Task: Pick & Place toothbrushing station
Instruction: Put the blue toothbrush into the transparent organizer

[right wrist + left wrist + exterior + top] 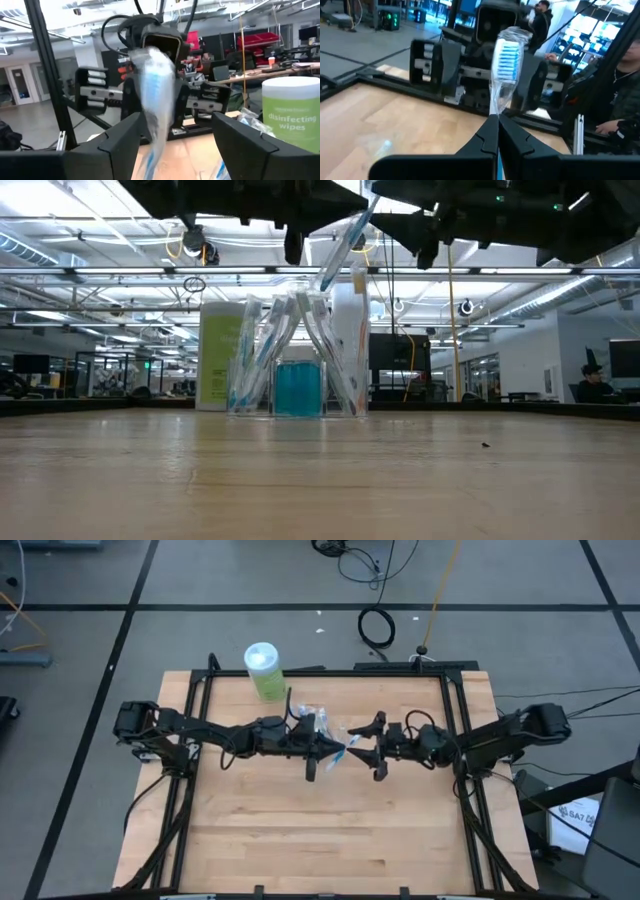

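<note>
The blue-bristled toothbrush in clear plastic wrap is held above the middle of the light wooden counter, tilted, between the two arms. The left hand has its fingers pressed together on the wrapped handle, the bristle end pointing away from it toward the right arm. The right hand sits just opposite with its fingers spread wide on either side of the toothbrush, not pinching it. In the low view the toothbrush hangs slanted above a clear plastic holder with a blue cup inside, which carries several more wrapped toothbrushes leaning inward. A green tub of disinfecting wipes with a white lid stands near the far edge of the counter, behind the holder. A person in dark clothing is beyond the counter.
</note>
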Action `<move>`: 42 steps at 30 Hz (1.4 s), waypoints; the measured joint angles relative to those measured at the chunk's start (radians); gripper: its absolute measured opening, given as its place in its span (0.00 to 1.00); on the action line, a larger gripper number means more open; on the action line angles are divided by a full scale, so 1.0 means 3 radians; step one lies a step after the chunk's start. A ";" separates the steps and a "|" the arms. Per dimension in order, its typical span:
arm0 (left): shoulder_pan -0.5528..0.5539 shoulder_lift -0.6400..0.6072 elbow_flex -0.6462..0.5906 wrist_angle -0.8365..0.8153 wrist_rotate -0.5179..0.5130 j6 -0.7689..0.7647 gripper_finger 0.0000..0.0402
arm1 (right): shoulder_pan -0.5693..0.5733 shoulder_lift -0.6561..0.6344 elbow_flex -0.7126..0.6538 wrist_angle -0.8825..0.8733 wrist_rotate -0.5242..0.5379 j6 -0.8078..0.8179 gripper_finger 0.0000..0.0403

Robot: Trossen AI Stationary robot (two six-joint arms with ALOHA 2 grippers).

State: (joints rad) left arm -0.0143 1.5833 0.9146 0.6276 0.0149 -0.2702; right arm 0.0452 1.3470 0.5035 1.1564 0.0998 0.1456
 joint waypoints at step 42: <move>0.0000 0.0000 -0.0001 -0.0399 -0.0089 0.0176 0.25 | -0.0017 -0.0032 -0.0002 -0.0142 -0.0241 -0.0113 0.05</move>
State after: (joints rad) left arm -0.0143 1.5833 0.9142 0.5080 -0.0118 -0.2174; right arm 0.0401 1.3374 0.5030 1.1136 0.0274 0.1116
